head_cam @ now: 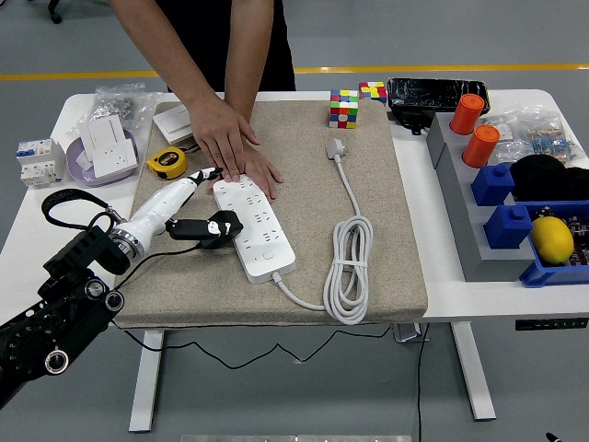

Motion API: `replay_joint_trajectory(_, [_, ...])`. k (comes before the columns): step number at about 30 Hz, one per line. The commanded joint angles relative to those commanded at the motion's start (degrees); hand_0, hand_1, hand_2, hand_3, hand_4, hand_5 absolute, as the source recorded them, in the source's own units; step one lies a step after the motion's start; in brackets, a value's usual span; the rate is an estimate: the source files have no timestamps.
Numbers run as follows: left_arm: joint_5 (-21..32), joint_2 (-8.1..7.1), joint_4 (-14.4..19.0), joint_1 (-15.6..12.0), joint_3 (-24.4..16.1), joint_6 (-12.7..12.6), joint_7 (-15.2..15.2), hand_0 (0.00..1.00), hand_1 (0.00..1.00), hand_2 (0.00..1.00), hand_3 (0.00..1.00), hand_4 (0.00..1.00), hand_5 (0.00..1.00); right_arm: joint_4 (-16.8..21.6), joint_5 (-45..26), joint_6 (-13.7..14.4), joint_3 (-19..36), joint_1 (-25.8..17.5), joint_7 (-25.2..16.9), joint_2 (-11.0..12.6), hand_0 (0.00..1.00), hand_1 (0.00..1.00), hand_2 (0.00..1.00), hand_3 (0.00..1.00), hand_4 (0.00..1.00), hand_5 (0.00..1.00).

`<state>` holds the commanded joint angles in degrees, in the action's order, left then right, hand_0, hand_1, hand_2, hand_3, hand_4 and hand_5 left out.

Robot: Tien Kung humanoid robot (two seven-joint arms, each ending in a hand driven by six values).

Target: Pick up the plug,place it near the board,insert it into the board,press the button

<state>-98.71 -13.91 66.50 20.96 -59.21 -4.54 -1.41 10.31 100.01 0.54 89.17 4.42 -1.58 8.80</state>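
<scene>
A white power strip [257, 226] lies diagonally on the beige mat [304, 166]. Its white cable [349, 267] coils at the mat's right and ends in the white plug [336, 146], which lies loose on the mat near the back. My left hand [198, 207] sits just left of the strip with its fingers spread, holding nothing, beside a black power adapter at the strip's left edge. A person at the far side presses both hands [230, 143] flat on the strip's far end. My right arm is out of view.
A yellow tape measure [167, 162] lies on the mat's left side, and a purple dish with a socket [99, 152] lies left of the mat. Two colourful cubes [345, 108] stand at the back. Grey and blue bins [506, 207] with orange cylinders, blue blocks and a lemon fill the right side.
</scene>
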Motion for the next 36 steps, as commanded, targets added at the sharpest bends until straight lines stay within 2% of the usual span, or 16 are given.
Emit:
replay_joint_trajectory(5, [5.9,1.62,2.6,-2.8,-3.8,-0.8,-1.1,0.998,0.998,0.998,0.998,0.998,0.998,0.0,0.1,0.0,0.3,-0.1,0.0,-0.1,0.983,0.933,0.870,0.892,0.998,0.998])
replay_joint_trajectory(12, [16.0,4.99,7.0,-7.6,-8.6,-1.7,-2.7,0.998,0.998,0.998,0.998,0.998,0.998,0.0,-0.3,0.0,0.1,0.0,-0.1,-0.2,0.982,0.933,0.870,0.892,0.998,0.998])
replay_joint_trajectory(17, [23.0,5.84,9.6,-10.4,-9.4,-1.9,-3.3,0.998,0.998,0.998,0.998,0.998,0.998,0.0,0.2,0.0,0.7,-0.2,0.0,-0.2,0.983,0.933,0.870,0.891,0.998,0.998])
replay_joint_trajectory(20, [26.4,5.80,11.2,-12.1,-9.8,-1.8,-3.5,0.998,0.998,0.998,0.998,0.998,0.998,0.0,0.1,0.0,0.5,-0.3,-0.1,-0.3,0.983,0.933,0.870,0.891,0.998,0.998])
replay_joint_trajectory(27, [26.0,5.15,12.7,-15.6,-10.9,-1.3,-3.1,0.998,0.998,0.998,0.998,0.998,0.998,0.0,0.1,0.0,0.4,-0.1,-0.1,-0.3,0.981,0.933,0.870,0.889,0.998,0.998])
replay_joint_trajectory(31, [22.8,5.22,13.7,-17.8,-12.1,-1.2,-2.8,0.998,0.998,0.997,0.981,0.998,0.998,0.0,0.2,0.0,0.5,-0.2,-0.1,-0.2,0.982,0.932,0.870,0.890,0.998,0.998])
replay_joint_trajectory(36, [17.1,4.54,15.7,-20.8,-12.6,-1.2,-2.2,0.998,0.998,0.987,0.967,0.998,0.998,0.0,0.3,0.0,0.7,-0.4,-0.2,-0.2,0.981,0.931,0.870,0.890,0.998,0.998])
